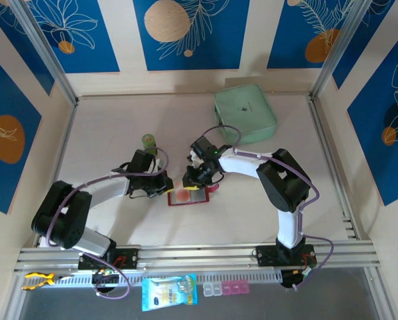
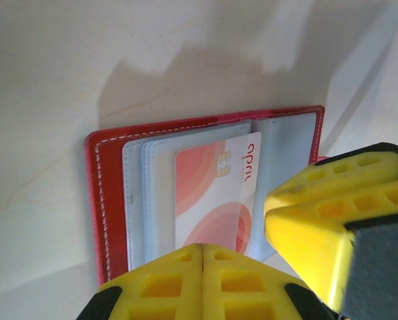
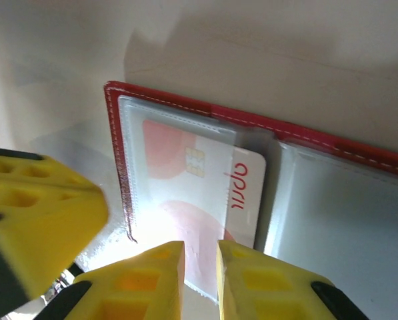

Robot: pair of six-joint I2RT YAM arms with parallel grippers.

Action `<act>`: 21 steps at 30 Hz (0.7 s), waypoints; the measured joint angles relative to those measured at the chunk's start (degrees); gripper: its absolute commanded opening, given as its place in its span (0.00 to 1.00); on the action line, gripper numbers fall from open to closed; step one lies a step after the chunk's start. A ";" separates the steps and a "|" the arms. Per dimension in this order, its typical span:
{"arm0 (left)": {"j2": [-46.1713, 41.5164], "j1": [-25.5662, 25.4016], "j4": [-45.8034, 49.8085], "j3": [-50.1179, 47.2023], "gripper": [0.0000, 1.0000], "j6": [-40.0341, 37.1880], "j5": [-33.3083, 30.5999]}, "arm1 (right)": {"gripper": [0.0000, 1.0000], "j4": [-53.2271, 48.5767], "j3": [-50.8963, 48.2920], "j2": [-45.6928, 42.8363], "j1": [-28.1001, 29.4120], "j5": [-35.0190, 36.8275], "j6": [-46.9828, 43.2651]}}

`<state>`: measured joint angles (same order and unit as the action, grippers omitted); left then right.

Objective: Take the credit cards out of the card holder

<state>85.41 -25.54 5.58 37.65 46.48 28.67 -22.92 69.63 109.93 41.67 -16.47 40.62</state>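
Overhead, step in hand: card holder (image 1: 187,197) lies open on the surface (image 1: 119,127) between left pincer (image 1: 164,189) and right pincer (image 1: 197,179); by my reading, extraction is just starting.
Overhead, room: mint-green pouch (image 1: 245,115) sits well apart near the far edge; pale walls carry blue leaf-patterned panels (image 1: 185,33).
Left wrist, left pincer: fingers (image 2: 165,287) together at the holder's near edge, likely pinning it.
Left wrist, credit card (image 2: 212,193): pinkish-red and white, lying on the holder's clear sleeves.
Right wrist, credit card: partly under a clear sleeve, printed end bare toward the spine.
Right wrist, right pincer: fingers (image 3: 152,280) a narrow slit apart over the card's near end; grip cannot be told.
Next move: needs a hold on the card alone, then a pull along the sleeve's open side.
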 measured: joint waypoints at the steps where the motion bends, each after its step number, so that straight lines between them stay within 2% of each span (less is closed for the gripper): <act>1: 0.83 -0.11 -0.48 0.00 0.00 0.11 0.33 | 0.22 0.42 0.00 0.00 0.00 -0.48 0.13; 21: 2.86 -0.35 1.29 -0.07 0.00 -2.91 -0.81 | 0.22 1.88 -0.04 2.86 0.00 -2.40 0.33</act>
<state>88.27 -25.89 6.87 37.58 43.57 27.86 -21.04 69.58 112.79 41.67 -18.87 40.95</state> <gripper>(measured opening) 0.061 0.218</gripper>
